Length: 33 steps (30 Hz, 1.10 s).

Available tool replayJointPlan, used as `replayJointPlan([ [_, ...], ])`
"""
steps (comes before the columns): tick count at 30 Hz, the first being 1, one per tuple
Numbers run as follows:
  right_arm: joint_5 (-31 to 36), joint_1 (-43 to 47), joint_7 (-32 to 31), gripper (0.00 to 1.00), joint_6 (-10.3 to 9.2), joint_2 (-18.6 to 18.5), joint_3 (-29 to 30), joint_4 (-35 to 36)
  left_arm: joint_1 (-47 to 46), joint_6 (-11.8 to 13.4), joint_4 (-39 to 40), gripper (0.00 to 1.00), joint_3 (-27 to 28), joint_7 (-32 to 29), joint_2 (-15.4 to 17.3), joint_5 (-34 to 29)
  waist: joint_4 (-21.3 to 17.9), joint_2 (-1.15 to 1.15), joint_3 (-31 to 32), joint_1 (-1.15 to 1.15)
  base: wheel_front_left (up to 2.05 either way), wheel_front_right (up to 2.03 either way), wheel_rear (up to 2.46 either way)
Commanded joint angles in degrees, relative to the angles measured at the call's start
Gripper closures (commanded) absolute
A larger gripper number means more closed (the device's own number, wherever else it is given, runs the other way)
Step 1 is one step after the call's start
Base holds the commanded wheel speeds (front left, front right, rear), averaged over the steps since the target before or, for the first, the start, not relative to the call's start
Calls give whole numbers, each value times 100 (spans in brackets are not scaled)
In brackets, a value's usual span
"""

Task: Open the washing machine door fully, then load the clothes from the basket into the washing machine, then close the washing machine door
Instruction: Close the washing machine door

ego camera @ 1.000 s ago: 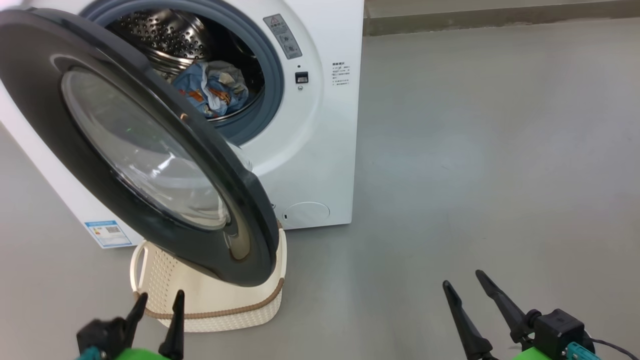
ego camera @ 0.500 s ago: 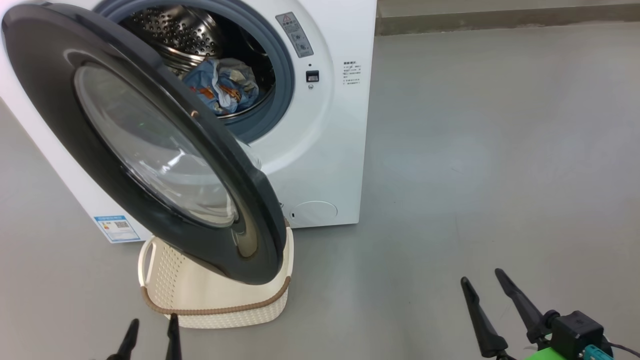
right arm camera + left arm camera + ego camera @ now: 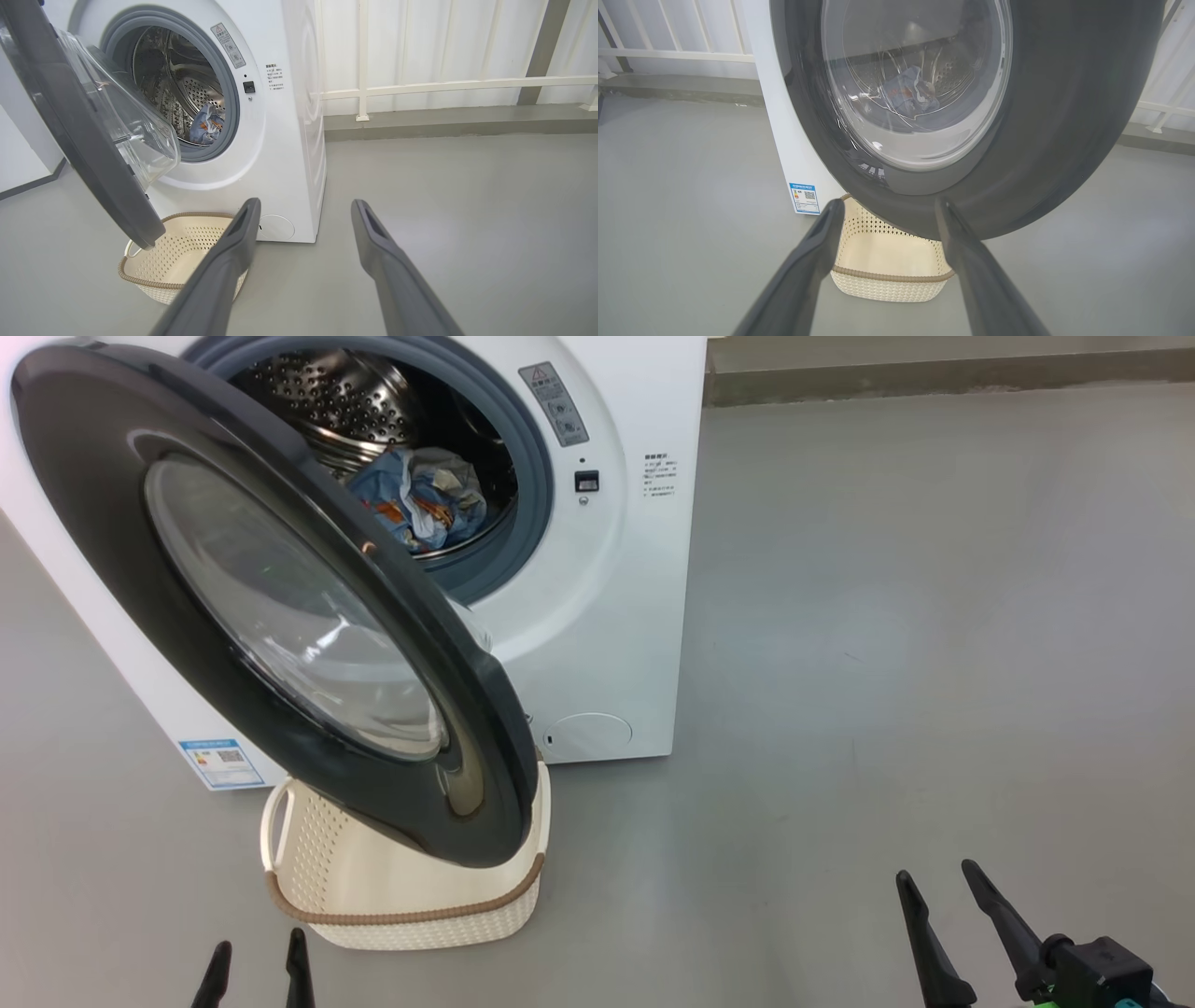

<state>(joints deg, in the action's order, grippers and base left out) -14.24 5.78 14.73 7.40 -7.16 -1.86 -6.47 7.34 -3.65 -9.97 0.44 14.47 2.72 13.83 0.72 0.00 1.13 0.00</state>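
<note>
Head view: the washing machine door [image 3: 280,607] is seen swung out from the washing machine [image 3: 597,616]. Its black rim hangs over the basket [image 3: 411,919], which is set on the grey floor [image 3: 887,616] just in front of the machine's lower front. The clothes [image 3: 420,504] are seen bundled low inside the steel drum [image 3: 317,401], light blue with orange-brown print and a pale piece among them. The basket's far part is hidden by the door's lower rim here; in the right wrist view its perforated cream inside is shown bare. A small blue label [image 3: 219,763] is seen at the machine's lower left corner, near the basket's white handle [image 3: 274,812].

The left gripper [image 3: 260,943] is seen at the lower left edge, its two dark fingers [image 3: 299,975] held apart with nothing between them, near the basket's front wall but not touching it. The right gripper [image 3: 937,873] is seen at the lower right, well apart from machine and basket, its fingers likewise spread over bare floor.

In the left wrist view the door's glass window [image 3: 915,84] is faced, and the clothes are made out through it, dimmed by reflections. A white railing [image 3: 444,86] is seen behind the machine in the right wrist view.
</note>
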Motion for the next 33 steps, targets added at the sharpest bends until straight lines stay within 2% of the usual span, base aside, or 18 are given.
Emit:
replayJointPlan([
  [1, 31, -104, 27, 19, 9, -48, -98, 108, -115, -24, 149, 0, 207, 52, 21, -86, 1, 0, -3, 0, 0, 0, 0],
  [3, 77, -113, 27, 98, 9, -46, -81, 62, -119, -27, 133, 0, 195, 52, 19, -53, 4, 0, -6, 0, 0, 0, 0],
  [4, 90, -122, 27, 100, 9, -42, -84, 53, -121, -22, 128, 0, 181, 52, 19, -34, 5, 0, -9, 0, 0, 0, 0],
  [12, 123, -346, 27, 100, 9, -26, -182, 123, -125, 61, 128, 0, 46, 52, 17, 56, 64, 0, -37, 0, 0, 0, 0],
  [19, 139, -986, 27, 100, 9, -76, -541, 669, -138, 86, 119, 0, -50, 52, 17, 68, 168, 0, -83, 0, 0, 0, 0],
  [27, 113, -2110, 27, 100, 9, -75, -1531, 1424, -273, 82, 60, 0, -229, 52, 16, 122, 452, 0, -124, 0, 0, 0, 0],
  [33, -80, -2614, 27, 100, 9, 62, -2445, 1294, -349, 106, 22, 0, -453, 52, 16, 236, 783, 0, -162, 0, 0, 0, 0],
])
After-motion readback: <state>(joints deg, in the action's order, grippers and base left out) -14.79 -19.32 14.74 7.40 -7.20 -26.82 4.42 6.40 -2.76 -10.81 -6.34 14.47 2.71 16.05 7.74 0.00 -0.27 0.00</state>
